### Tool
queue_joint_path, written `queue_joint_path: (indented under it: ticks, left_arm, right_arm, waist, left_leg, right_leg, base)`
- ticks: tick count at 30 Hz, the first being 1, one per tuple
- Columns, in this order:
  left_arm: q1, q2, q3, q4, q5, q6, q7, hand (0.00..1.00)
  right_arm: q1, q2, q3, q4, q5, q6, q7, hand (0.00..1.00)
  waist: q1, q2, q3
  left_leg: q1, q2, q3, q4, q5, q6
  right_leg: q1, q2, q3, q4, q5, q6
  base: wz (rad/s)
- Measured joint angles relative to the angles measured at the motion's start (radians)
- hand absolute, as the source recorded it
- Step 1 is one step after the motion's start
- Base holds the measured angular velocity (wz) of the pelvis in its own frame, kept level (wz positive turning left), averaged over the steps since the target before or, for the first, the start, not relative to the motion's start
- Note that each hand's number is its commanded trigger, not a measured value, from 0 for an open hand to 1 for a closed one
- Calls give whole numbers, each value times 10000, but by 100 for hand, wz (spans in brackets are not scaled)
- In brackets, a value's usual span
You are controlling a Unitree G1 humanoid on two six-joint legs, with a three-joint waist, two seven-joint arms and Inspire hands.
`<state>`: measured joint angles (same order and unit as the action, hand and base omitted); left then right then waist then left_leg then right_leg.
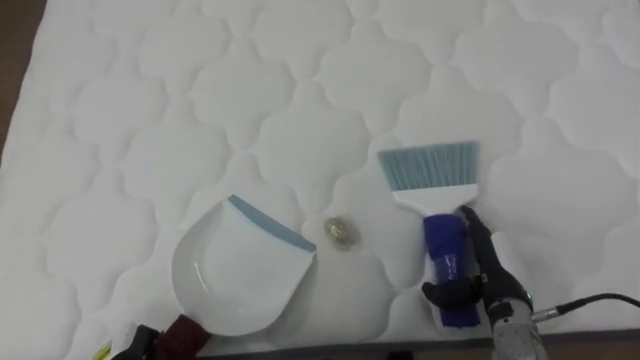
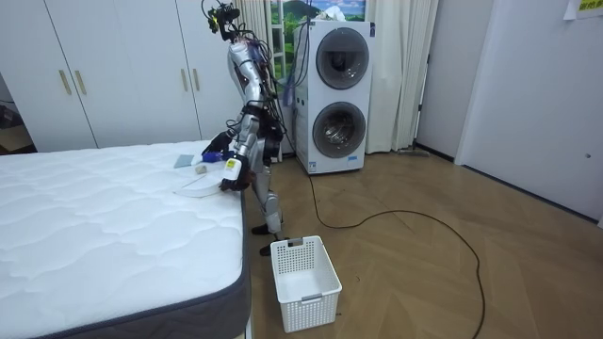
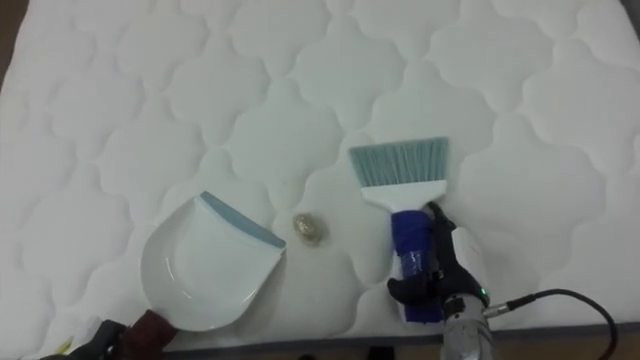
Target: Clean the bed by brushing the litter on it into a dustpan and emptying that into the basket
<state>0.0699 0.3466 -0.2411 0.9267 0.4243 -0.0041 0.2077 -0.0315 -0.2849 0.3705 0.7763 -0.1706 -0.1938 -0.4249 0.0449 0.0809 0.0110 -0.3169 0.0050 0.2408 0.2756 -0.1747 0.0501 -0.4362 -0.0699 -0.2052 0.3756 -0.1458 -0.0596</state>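
Wad (image 1: pixel 340 232) on mattress (image 1: pixel 300 90) beside dustpan (image 1: pixel 235 270)

white basket (image 2: pixel 313 305), stacked washers (image 2: pixel 339 94), wardrobe doors (image 2: pixel 104 75)

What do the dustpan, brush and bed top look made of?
The dustpan looks like plastic: glossy white, showing reflections; its blue-grey lip may be rubber. The brush has a blue handle and white head, seemingly plastic, with teal bristles, probably synthetic. The mattress is matte white quilted fabric, stitched into puffy shapes.
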Motion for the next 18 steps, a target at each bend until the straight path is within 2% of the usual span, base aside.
queue_joint_path:
  ticks: [13,14,15,16,17,18]
  left_arm:
    - [-24,1,-53,-263,6,207,-177,100]
    - [-24,0,-52,-264,6,208,-184,100]
    - [-26,-2,-52,-265,6,208,-200,100]
    - [-29,-2,-52,-265,6,208,-214,100]
    - [-34,-2,-53,-265,6,212,-221,100]
    - [-42,-2,-53,-263,1,229,-230,100]
  right_arm:
    - [-261,13,3,1111,-1195,84,-321,0]
    - [-261,15,3,1119,-1226,87,-344,20]
    - [-261,20,3,1147,-1355,108,-407,67]
    - [-261,25,3,1171,-1480,131,-439,81]
    - [-261,26,3,1179,-1512,136,-457,100]
    - [-262,26,2,1184,-1533,143,-511,100]
  waist:
    - [124,-64,-7]
    - [128,-69,-4]
    - [134,-74,-1]
    - [135,-75,1]
    - [135,-76,1]
    - [135,-80,4]
  left_leg:
    - [146,-5,7,-67,1,2]
    - [147,-6,5,-67,1,2]
    - [147,-9,5,-65,1,3]
    - [150,-12,5,-64,1,3]
    - [150,-13,5,-65,2,3]
    - [151,-14,5,-65,2,4]
  right_leg:
    - [208,-11,-86,-143,17,34]
    - [210,-12,-87,-145,19,38]
    - [210,-16,-87,-147,23,43]
    - [210,-20,-88,-146,25,46]
    - [210,-22,-89,-145,25,46]
    - [209,-22,-89,-143,24,46]
  base:
    - [1]
    - [0]
    - [0]
    - [0]
    - [0]
    - [0]
